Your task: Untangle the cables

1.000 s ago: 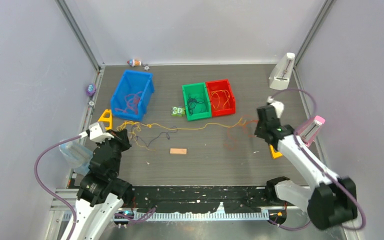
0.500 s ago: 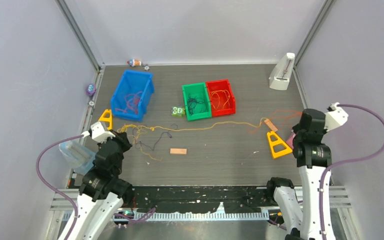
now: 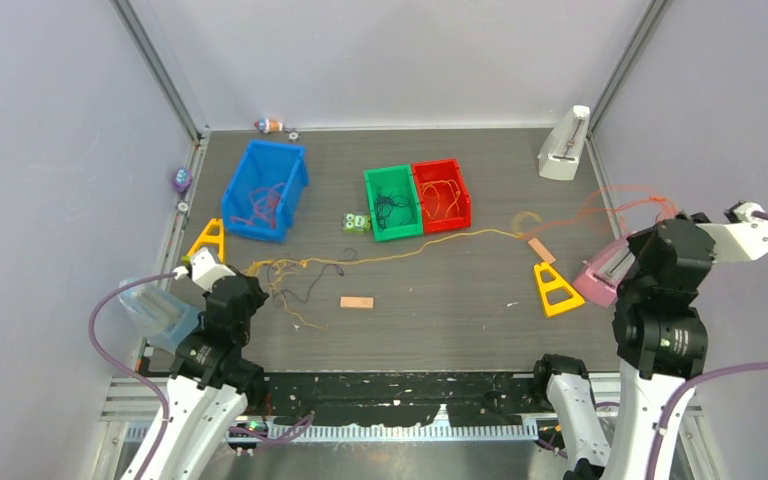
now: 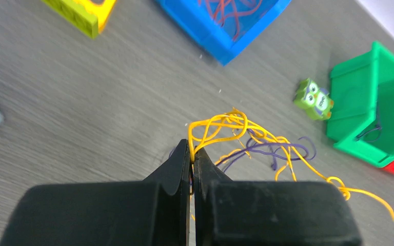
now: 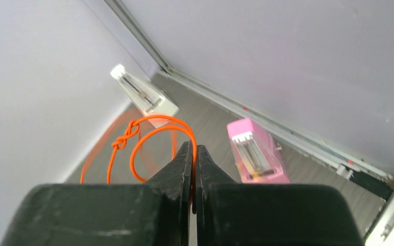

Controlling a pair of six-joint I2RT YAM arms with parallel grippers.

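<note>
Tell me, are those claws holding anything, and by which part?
Yes. The left gripper pinches the yellow cable at a loop in its tangle; the right gripper pinches the orange cable at its loops, near a knot.

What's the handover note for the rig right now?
Left gripper: shut on the yellow cable at the tangle.
Right gripper: shut on the orange cable, held high at the right.
Yellow cable stretches across the table toward the orange one; purple cable snarled in it by the left gripper.
Done: strands sit in the blue bin, green bin, red bin.
Left: separate yellow, purple, orange.
</note>
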